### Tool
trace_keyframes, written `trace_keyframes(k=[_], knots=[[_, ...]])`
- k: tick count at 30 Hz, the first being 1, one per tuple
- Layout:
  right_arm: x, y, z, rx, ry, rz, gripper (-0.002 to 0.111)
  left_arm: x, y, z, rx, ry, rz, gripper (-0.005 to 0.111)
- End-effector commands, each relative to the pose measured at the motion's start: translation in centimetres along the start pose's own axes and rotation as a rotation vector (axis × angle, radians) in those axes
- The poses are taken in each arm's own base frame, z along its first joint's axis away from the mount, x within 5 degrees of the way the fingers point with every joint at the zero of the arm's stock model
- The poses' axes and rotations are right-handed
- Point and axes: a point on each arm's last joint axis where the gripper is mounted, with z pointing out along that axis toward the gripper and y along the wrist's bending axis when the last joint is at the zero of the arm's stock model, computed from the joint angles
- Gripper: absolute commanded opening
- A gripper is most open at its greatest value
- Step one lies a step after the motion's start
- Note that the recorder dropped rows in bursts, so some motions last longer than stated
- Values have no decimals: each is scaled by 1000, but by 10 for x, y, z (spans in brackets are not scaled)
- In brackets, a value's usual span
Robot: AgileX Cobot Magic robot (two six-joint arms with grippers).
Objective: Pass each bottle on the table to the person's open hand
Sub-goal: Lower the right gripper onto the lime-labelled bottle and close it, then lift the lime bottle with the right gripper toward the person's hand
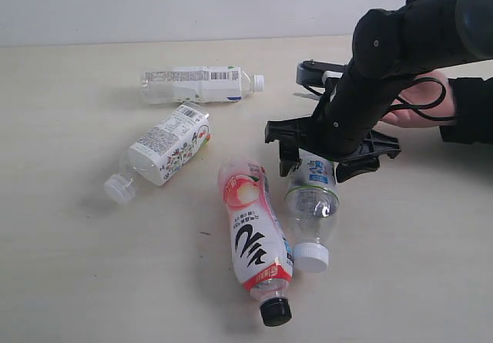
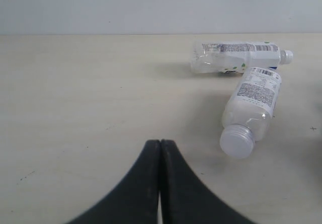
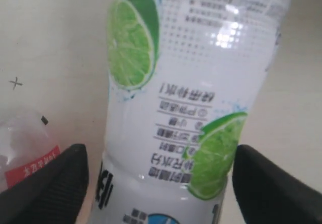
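Four bottles lie on the table (image 1: 69, 266). The green-blue labelled bottle (image 1: 312, 204) lies with its white cap towards the front. My right gripper (image 1: 317, 166) stands open, a finger on each side of this bottle's labelled end. In the right wrist view the lime-printed bottle (image 3: 191, 83) fills the space between the black fingers (image 3: 50, 183), with a small gap showing on one side. The pink-white bottle with a black cap (image 1: 254, 235) lies right beside it. The person's open hand (image 1: 420, 104) shows behind my right arm. My left gripper (image 2: 160, 142) is shut and holds nothing.
Two white-labelled bottles lie further left: one (image 1: 196, 85) at the back, one (image 1: 166, 146) angled with its cap to the front left. Both appear in the left wrist view, the back bottle (image 2: 236, 57) and the angled bottle (image 2: 251, 103). A black sleeve (image 1: 470, 108) rests at the right edge.
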Motion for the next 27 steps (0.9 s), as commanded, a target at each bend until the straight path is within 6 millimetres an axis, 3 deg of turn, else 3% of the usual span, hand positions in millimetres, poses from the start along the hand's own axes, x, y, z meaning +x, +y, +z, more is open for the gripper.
trace_keyframes(k=[1,11,19,27], knots=[[-2,1,0,-2,-8,-2,55,-1,-1,0,8,-12,-12,0],[0,0,0,4,9,-2,2,-1,-1,0,8,-12,-12,0],[2,2,-14,-4,5,-10,0,-1,-1,0,8,-12,-12,0],[7,7,-61,-48,-64,-82,0,-1,-1,0,8,-12,-12,0]])
